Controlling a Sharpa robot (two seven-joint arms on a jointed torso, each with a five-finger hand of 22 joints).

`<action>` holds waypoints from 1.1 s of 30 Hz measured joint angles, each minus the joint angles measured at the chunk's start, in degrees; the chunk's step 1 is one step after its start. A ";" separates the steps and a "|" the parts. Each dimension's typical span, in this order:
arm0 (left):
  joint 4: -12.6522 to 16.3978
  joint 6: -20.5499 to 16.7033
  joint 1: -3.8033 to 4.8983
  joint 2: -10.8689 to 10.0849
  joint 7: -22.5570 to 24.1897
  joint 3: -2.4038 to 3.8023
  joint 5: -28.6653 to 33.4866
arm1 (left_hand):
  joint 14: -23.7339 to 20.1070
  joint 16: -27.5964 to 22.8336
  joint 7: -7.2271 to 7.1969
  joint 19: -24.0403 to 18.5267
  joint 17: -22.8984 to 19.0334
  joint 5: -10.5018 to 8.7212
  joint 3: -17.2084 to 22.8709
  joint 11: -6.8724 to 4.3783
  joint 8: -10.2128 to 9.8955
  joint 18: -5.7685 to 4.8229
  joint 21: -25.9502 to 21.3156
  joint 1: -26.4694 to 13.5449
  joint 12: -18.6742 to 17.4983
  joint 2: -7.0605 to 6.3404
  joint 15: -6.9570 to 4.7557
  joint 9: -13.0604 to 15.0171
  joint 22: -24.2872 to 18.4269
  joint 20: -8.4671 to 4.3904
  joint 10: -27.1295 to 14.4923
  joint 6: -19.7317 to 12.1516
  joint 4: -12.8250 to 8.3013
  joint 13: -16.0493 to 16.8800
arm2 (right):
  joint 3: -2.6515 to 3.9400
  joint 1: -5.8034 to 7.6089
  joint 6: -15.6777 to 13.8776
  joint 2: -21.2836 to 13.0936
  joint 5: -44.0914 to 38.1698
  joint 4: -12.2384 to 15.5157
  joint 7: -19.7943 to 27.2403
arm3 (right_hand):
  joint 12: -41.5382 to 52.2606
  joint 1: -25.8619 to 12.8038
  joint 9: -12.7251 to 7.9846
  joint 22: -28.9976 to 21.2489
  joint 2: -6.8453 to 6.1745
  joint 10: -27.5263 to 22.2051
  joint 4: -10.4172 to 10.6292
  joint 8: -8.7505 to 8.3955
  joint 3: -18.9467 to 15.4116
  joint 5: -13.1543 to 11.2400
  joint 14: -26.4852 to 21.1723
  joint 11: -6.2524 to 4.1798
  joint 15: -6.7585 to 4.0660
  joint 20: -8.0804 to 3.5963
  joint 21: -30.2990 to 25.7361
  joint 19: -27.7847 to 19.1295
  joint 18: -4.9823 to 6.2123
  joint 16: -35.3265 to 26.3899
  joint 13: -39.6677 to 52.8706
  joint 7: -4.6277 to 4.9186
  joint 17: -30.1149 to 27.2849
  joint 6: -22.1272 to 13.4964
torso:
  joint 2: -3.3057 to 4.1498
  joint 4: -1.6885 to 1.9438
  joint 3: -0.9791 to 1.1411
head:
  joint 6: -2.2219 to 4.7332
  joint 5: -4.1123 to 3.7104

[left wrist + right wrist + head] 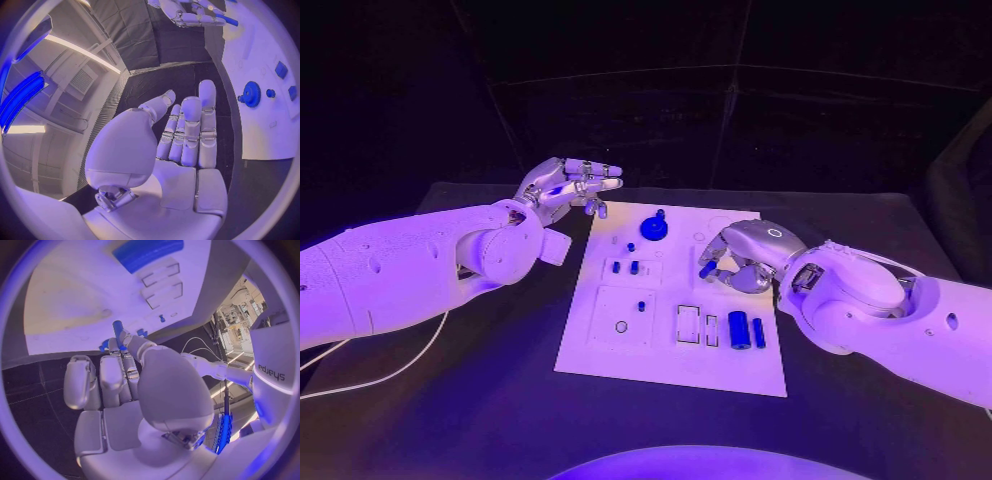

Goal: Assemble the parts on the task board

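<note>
Pinching a small blue peg [117, 328] in the right hand [740, 255] over the task board [661, 355]; left hand [567, 185] empty, fingers straight. Next probably lining it up with its hole.

Board [668, 362]: one
Gear [655, 229]: one
Cylinders [738, 329]: two (side by side)
Hands [568, 186]: two

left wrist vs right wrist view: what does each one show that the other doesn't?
Left wrist view alone: the left hand, fingers straight and holding nothing, and the blue gear on the board. Right wrist view alone: the empty rectangular slots. Both share the right hand pinching a small blue peg at its fingertips, the white task board and the black table under it.
</note>
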 measured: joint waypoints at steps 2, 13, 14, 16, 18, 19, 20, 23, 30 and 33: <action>-0.01 0.00 0.00 0.00 0.00 0.00 0.00 | 0.00 0.00 0.00 0.00 0.00 0.00 0.00 0.00 0.00 0.00 0.00 0.00 0.00 0.00 0.00 0.00 0.00 0.00 0.00 0.00 0.00 0.00 | 0.17 0.00 -0.86 -0.16 1.05 1.49 0.48 | -0.02 0.00 0.00 0.04 0.00 0.00 0.01 -0.13 0.01 0.01 0.00 0.00 0.00 0.00 0.00 0.00 0.00 0.00 0.03 0.00 0.00 0.00 | 0.00 -0.01 0.00 | 0.05 0.12; 0.00 0.03 0.00 0.15 -0.01 -0.01 0.01 | 0.00 0.00 0.00 0.00 0.01 0.00 0.00 0.00 0.00 -0.01 0.00 0.00 0.00 0.00 0.00 0.00 0.01 0.00 0.00 0.00 0.00 0.00 | 0.32 -0.01 -2.49 6.15 4.69 1.95 2.88 | -0.61 0.08 -0.05 0.02 -0.34 -0.01 -0.14 -0.14 0.16 0.01 0.00 -0.01 0.00 0.00 0.00 0.00 0.01 0.00 0.04 0.22 -0.15 -0.22 | 0.03 0.05 -0.12 | -0.03 0.93; -0.01 0.04 0.00 0.18 -0.01 -0.01 0.01 | 0.00 0.00 0.00 0.00 0.00 0.00 0.00 0.00 0.00 0.00 0.00 0.00 0.00 0.00 0.00 0.00 0.01 0.00 0.00 0.00 0.00 0.00 | 0.25 -0.01 -2.40 7.27 4.97 1.46 3.17 | -0.62 -0.17 -0.07 -0.02 -0.39 -0.01 -0.14 -0.14 0.17 0.01 0.00 -0.01 0.00 0.00 0.00 0.00 0.01 0.00 0.04 0.23 -0.22 -0.22 | 0.04 0.07 -0.13 | -0.10 1.06; 0.00 0.04 0.00 0.25 -0.01 -0.01 0.01 | 0.00 0.00 0.00 0.00 0.01 0.00 0.00 0.00 0.00 -0.01 0.00 0.00 0.00 0.00 0.00 0.00 0.01 0.00 0.00 0.00 0.00 0.00 | 0.05 -0.08 -2.15 9.05 5.37 0.42 3.60 | -0.65 -0.36 -0.07 -0.08 -0.43 -0.01 -0.14 -0.40 0.16 0.01 0.00 -0.01 0.00 0.00 0.00 0.00 0.01 0.00 0.04 0.23 -0.24 -0.22 | 0.07 0.14 -0.13 | -0.26 1.31; 0.02 0.05 0.00 0.31 -0.01 -0.01 0.01 | 0.00 0.00 0.00 0.00 0.00 0.00 0.00 0.00 0.00 -0.01 0.00 0.00 0.00 0.00 0.00 0.00 0.01 0.00 0.00 0.00 0.00 0.00 | -0.52 -0.27 -1.70 10.88 5.77 -0.53 4.09 | -0.88 -0.53 -0.08 -0.12 -0.45 -0.01 -0.14 -0.43 0.16 0.01 0.00 -0.02 0.00 0.00 0.00 0.00 0.01 0.00 0.03 0.23 -0.34 -0.23 | 0.08 0.14 -0.13 | -0.36 1.53; 0.01 0.05 0.00 0.34 -0.01 -0.01 0.01 | 0.00 0.00 0.00 0.00 0.01 0.00 0.00 0.00 0.00 -0.01 0.00 0.00 0.00 0.00 0.00 0.00 0.01 0.00 0.00 0.00 0.00 0.00 | -0.74 -0.37 -1.47 11.54 5.91 -0.90 4.30 | -0.92 -0.59 -0.09 -0.12 -0.39 -0.01 -0.14 -0.43 0.16 0.01 0.00 -0.02 0.00 0.00 0.00 0.00 0.01 0.00 0.02 0.23 -0.34 -0.23 | 0.09 0.14 -0.13 | -0.43 1.69; 0.01 0.05 0.00 0.35 -0.01 -0.01 0.01 | 0.00 0.00 0.00 0.00 0.01 0.00 0.00 0.00 0.00 -0.01 0.00 0.00 0.00 0.00 0.00 0.00 0.01 0.00 0.00 0.00 0.00 0.00 | -0.93 -0.48 -1.18 12.21 6.05 -1.31 4.52 | -0.92 -0.59 -0.11 -0.11 -0.39 -0.01 -0.15 -0.43 0.16 0.01 0.00 -0.02 0.00 0.00 0.00 0.00 0.01 0.00 0.01 0.23 -0.34 -0.23 | 0.09 0.14 -0.13 | -0.47 1.79; 0.02 0.06 0.00 0.47 -0.01 -0.01 0.01 | 0.00 0.00 0.00 0.00 0.01 0.00 0.00 0.00 0.00 -0.01 0.00 0.00 0.00 0.00 0.00 0.01 0.01 0.00 0.00 0.00 0.00 0.00 | -1.32 -0.80 -0.15 14.02 6.37 -2.70 5.13 | -0.93 -0.59 -0.12 -0.20 -0.39 -0.02 -0.13 -0.44 0.18 0.01 0.00 -0.02 0.01 0.00 0.00 0.00 0.01 0.00 -0.04 0.43 -0.34 -0.43 | 0.10 0.14 -0.12 | -0.62 2.04; 0.04 0.08 0.00 0.62 0.00 -0.01 0.02 | 0.00 0.00 0.00 0.00 0.01 0.00 0.00 0.00 0.00 -0.01 0.00 0.00 0.00 0.00 0.00 0.01 0.01 0.00 0.00 0.00 0.00 0.00 | -1.70 -1.66 2.34 16.84 6.40 -4.85 6.06 | -1.14 -0.59 -0.15 -0.25 -0.39 -0.02 -0.14 -0.48 0.46 0.26 0.00 -0.02 0.01 0.00 0.00 0.00 0.01 0.00 -0.15 0.43 -0.43 -0.44 | 0.10 0.00 -0.07 | -0.95 2.75; 0.04 0.10 0.00 0.66 0.00 -0.01 0.02 | 0.00 0.00 0.00 0.00 0.01 0.00 0.00 0.00 0.00 -0.01 0.00 0.00 0.00 0.00 0.00 0.01 0.01 0.00 0.00 0.00 0.00 0.00 | -1.75 -1.87 3.72 17.57 5.88 -5.49 6.11 | -1.14 -0.59 -0.16 -0.37 -0.39 -0.02 -0.14 -0.59 0.46 0.26 0.00 -0.02 0.01 0.00 0.00 0.00 0.02 0.00 -0.19 0.43 -0.56 -0.45 | 0.10 0.00 -0.05 | -1.10 2.82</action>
